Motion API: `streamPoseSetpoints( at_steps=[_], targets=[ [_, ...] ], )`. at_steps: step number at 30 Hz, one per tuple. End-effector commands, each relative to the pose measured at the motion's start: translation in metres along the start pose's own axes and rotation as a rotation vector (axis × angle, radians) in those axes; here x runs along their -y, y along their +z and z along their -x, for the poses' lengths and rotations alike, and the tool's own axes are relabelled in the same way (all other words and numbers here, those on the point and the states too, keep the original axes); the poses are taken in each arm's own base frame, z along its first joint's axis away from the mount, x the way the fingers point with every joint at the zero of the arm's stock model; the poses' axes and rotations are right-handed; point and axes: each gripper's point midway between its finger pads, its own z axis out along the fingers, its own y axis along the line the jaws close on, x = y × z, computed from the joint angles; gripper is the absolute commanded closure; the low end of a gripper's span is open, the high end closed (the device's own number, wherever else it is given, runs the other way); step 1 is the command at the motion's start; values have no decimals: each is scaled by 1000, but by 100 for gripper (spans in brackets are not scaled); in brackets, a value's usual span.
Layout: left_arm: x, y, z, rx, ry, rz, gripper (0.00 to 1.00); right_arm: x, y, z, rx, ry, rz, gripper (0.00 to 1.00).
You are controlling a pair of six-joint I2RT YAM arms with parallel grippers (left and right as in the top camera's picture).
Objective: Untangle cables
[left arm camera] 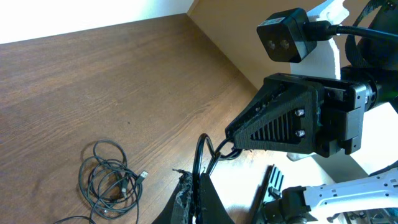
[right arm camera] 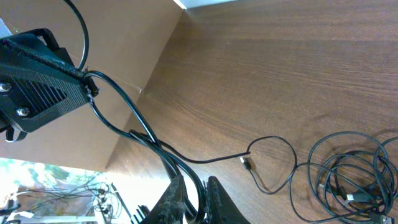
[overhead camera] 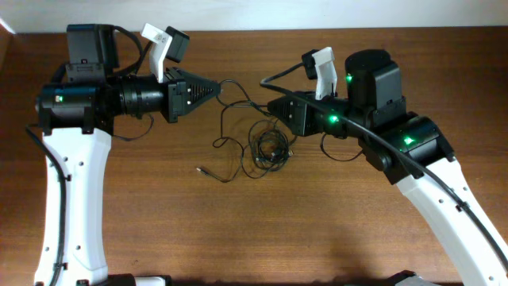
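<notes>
The thin black cables lie mid-table as a loose coil (overhead camera: 270,147) with a strand trailing to a plug end (overhead camera: 200,169). A raised strand (overhead camera: 242,95) runs between both grippers. My left gripper (overhead camera: 217,89) is shut on that strand; in the left wrist view its fingers (left arm camera: 200,190) pinch the cable, with the coil (left arm camera: 109,180) on the table to the left. My right gripper (overhead camera: 271,106) is shut on a pair of strands; in the right wrist view its fingers (right arm camera: 194,190) clamp them, with the coil (right arm camera: 354,180) and a small plug (right arm camera: 247,163) lying to the right.
The wooden table (overhead camera: 159,222) meets a pale wall along its far edge. Both white arm links (overhead camera: 71,199) (overhead camera: 452,206) reach in from the near corners. The right gripper's body (left arm camera: 286,121) shows at the left wrist view's right side; the left gripper's body (right arm camera: 40,93) shows at the right wrist view's upper left.
</notes>
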Motion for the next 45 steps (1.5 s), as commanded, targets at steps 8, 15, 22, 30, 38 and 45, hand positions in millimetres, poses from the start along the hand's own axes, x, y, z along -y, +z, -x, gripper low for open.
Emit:
streamPoseSetpoints(
  at_steps=[8,15,22,30,38,45],
  targets=[
    [8,-2,3,12,30,-24,100,-7,0,-1,-20,13,34,96],
    [-8,-15,6,42,-70,25,100,16,-1,7,36,21,-97,96],
    [-54,-38,2,73,-328,244,100,33,-4,13,77,36,-192,96],
    [-53,-38,2,85,-435,240,100,30,-3,12,71,44,-174,96],
    [-50,-36,2,108,-661,216,100,-13,1,2,-6,11,55,68],
    [-37,-32,6,106,-751,132,100,-14,12,-3,-11,96,19,63]
  ],
)
